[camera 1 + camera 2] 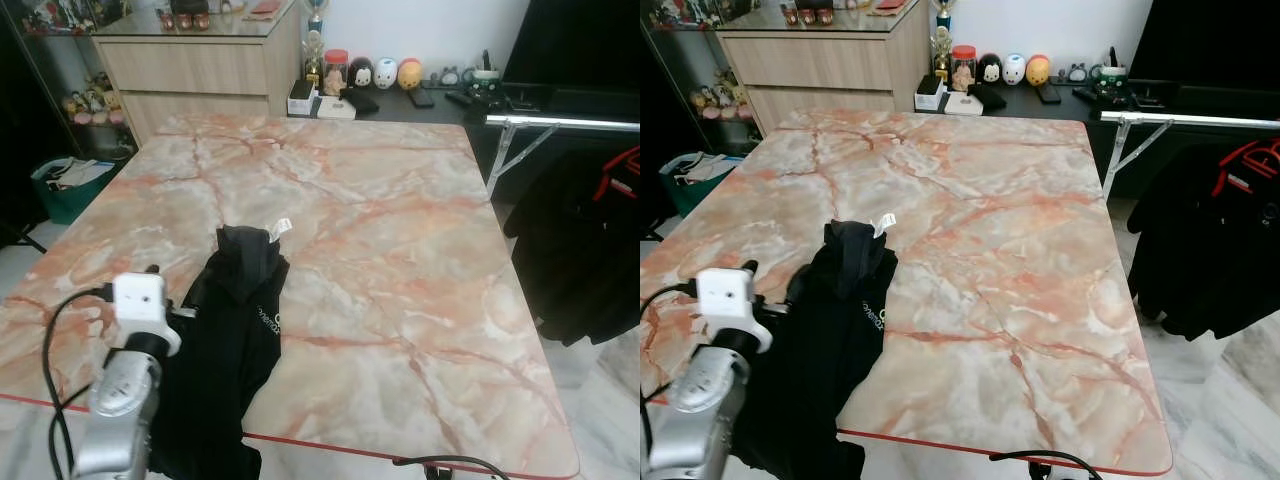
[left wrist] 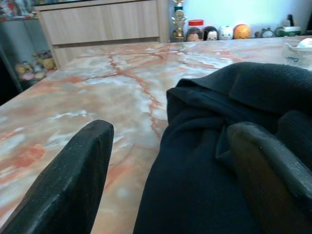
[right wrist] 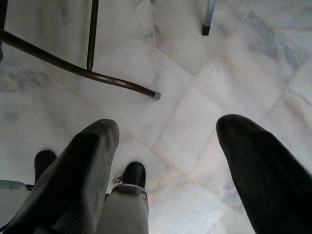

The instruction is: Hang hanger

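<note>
Marble table (image 1: 400, 260): black garment (image 1: 225, 350) drapes over its near edge. My left gripper (image 2: 170, 161) straddles the fabric, jaws open; my right gripper (image 3: 170, 161) hangs open above floor tiles (image 3: 195, 97).

Left arm (image 1: 115, 405) – silver metal cylinder w/ ribbed, brushed finish, topped by a white boxy wrist camera housing (image 1: 139, 298) w/ two small dark holes on its face. Black cable (image 1: 55, 345) loops off the housing's side & runs down along the arm. Left gripper fingers (image 2: 68, 180) – long, matte black, rounded tips, slightly textured. Right gripper fingers (image 3: 78, 170) same: black, blunt-tipped, faint ribbing on one. Below them, black feet (image 3: 133, 174) & pale grey leg shell.
</note>
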{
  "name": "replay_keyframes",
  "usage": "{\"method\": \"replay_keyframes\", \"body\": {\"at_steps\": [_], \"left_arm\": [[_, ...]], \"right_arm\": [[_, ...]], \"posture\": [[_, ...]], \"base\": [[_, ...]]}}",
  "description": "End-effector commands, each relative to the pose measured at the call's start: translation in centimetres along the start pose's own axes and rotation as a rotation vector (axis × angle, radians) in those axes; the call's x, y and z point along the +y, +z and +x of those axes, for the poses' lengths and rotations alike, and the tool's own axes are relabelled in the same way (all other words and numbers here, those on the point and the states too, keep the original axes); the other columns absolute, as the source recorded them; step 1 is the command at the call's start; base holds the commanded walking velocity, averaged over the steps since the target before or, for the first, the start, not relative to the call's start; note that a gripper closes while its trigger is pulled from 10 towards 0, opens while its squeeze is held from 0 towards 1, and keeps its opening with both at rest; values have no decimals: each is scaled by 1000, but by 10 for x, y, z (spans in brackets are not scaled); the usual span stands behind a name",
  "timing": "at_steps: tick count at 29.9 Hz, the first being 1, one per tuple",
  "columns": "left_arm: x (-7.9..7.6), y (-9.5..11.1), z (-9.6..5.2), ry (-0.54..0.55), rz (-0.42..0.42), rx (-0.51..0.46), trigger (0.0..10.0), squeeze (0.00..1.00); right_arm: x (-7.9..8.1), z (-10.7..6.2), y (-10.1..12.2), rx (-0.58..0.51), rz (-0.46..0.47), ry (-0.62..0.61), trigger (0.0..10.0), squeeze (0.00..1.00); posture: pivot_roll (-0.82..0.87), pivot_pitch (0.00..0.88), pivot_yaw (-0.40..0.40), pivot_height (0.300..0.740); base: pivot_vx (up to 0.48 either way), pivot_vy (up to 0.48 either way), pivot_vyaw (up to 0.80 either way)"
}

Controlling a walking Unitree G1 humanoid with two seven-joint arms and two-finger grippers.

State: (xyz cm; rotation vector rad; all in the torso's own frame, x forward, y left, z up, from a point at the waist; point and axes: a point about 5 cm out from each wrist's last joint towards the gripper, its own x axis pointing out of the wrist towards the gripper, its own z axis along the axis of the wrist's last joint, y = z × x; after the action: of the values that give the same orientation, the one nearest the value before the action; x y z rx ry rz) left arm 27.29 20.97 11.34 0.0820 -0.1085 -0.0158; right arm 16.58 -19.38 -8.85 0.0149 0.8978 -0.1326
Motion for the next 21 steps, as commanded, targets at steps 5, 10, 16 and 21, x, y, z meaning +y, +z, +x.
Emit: {"method": "replay_keyframes", "body": {"at_steps": [5, 10, 16, 21], "left_arm": [[6, -10, -6, 47, 18, 7, 10000, 0], [-2, -11, -1, 61, -8, -12, 10000, 0], [-9, -12, 2, 50, -16, -33, 10000, 0], [-9, -12, 3, 44, -16, -37, 10000, 0]], "right_arm": [[-7, 1, 2, 6, 8, -12, 10000, 0], [-16, 1, 7, 2, -6, -25, 10000, 0], [-23, 0, 4, 11, 25, -56, 10000, 0], [-26, -2, -2, 18, 37, -59, 10000, 0]], "posture": [[142, 0, -18, 740], [149, 0, -54, 740], [151, 0, -63, 740], [147, 0, -56, 740]], "base": [[0, 0, 0], [0, 0, 0], [0, 0, 0], [0, 0, 0]]}}
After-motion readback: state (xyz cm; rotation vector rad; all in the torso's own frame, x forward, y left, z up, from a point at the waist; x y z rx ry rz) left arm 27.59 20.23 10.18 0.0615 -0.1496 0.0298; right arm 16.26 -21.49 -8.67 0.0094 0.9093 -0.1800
